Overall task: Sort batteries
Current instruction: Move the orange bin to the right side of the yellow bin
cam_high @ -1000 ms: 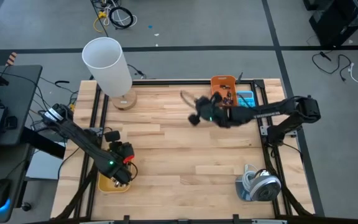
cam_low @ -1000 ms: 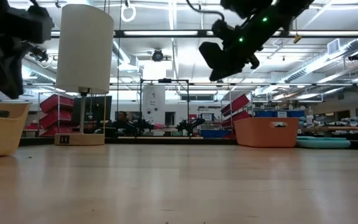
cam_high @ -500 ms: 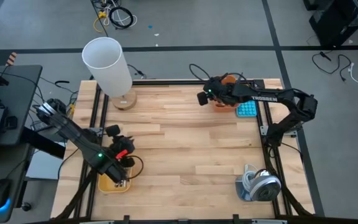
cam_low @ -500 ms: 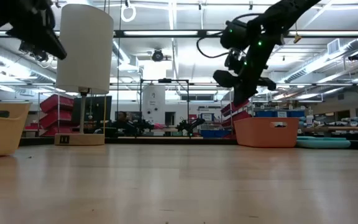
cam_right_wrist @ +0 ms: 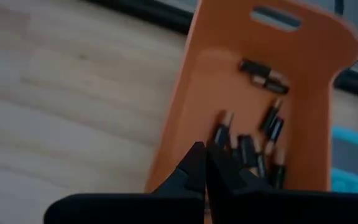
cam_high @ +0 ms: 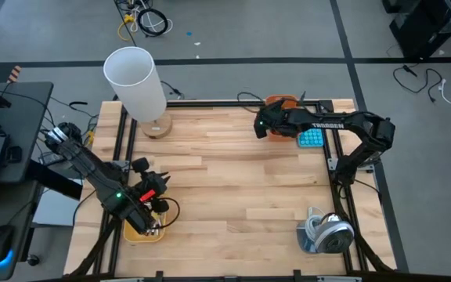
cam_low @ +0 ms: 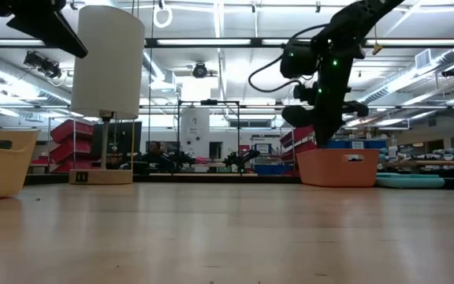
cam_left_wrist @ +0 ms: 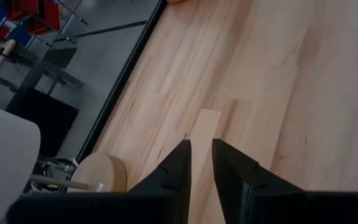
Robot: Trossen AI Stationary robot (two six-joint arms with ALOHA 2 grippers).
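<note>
1. The right gripper (cam_right_wrist: 205,163) hangs over the orange bin (cam_right_wrist: 309,106) at the far right corner of the table (cam_high: 241,180), its fingers clenched together and holding nothing
2. The dark batteries (cam_right_wrist: 257,144) lie loose inside this orange bin, just beyond the fingertips
3. The left gripper (cam_left_wrist: 201,152) is above the yellow bin (cam_high: 138,231) at the near left edge, its fingers a little apart with nothing between them
4. A blue calculator (cam_high: 312,138) lies beside the orange bin
</note>
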